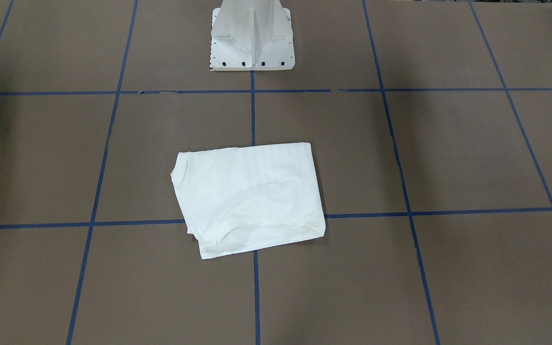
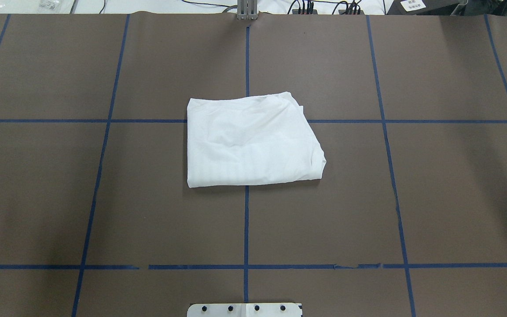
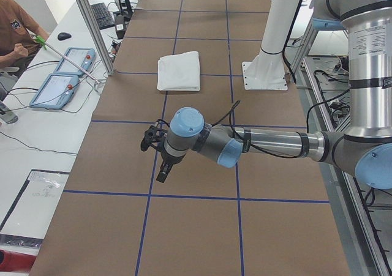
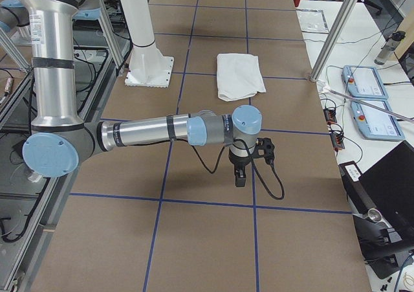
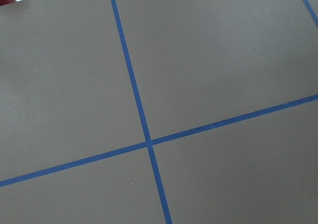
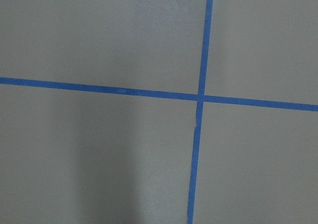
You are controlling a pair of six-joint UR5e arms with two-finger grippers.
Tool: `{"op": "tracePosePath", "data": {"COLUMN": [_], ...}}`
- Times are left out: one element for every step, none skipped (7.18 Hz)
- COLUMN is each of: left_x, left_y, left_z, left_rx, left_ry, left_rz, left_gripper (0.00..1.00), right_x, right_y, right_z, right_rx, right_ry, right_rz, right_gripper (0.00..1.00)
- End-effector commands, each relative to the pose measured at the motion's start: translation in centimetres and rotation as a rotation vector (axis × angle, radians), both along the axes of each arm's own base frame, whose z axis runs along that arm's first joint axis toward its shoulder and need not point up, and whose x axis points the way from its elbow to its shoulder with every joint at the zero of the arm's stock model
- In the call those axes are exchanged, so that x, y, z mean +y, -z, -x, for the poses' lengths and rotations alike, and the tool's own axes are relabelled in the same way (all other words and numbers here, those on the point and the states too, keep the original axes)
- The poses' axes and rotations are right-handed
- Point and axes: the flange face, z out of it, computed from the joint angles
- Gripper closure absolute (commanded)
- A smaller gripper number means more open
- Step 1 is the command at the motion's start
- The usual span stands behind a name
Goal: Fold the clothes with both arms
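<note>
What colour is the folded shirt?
The shirt shows plain white, clearest in the overhead view.

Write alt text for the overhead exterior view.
A white T-shirt, folded into a rough rectangle, lies at the middle of a brown table marked with a blue tape grid. Only the edge of the white pedestal base shows at the bottom.

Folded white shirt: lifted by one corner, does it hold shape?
Probably not: the folded white shirt shows soft wrinkles and loose edges, so it likely droops and unfolds. Pushed on the brown paper, it probably bunches, not slides.
</note>
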Motion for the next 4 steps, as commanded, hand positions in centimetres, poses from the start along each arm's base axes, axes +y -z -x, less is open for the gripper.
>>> {"op": "tracePosePath", "data": {"left_x": [0.0, 0.0, 0.0, 0.0], "left_y": [0.04, -0.04, 0.04, 0.05], "left_z": [0.01, 0.01, 0.01, 0.0], "left_rx": [0.0, -0.001, 0.0, 0.002], "left_ry": [0.001, 0.0, 0.001, 0.001], "left_rz": [-0.001, 0.0, -0.001, 0.0], "left_gripper": [0.0, 0.0, 0.0, 0.0], "right_x": [-0.2, -0.19, -0.25, -0.39], "right_y": [-0.14, 0.18, 0.41, 0.17], "right_z": [0.03, 0.05, -0.02, 0.05], "right_rx": [0.003, -0.001, -0.001, 0.001], "right_ry": [0.001, 0.001, -0.002, -0.001], "right_rz": [0.001, -0.003, -0.007, -0.003], "right_gripper": [0.0, 0.0, 0.0, 0.0]}}
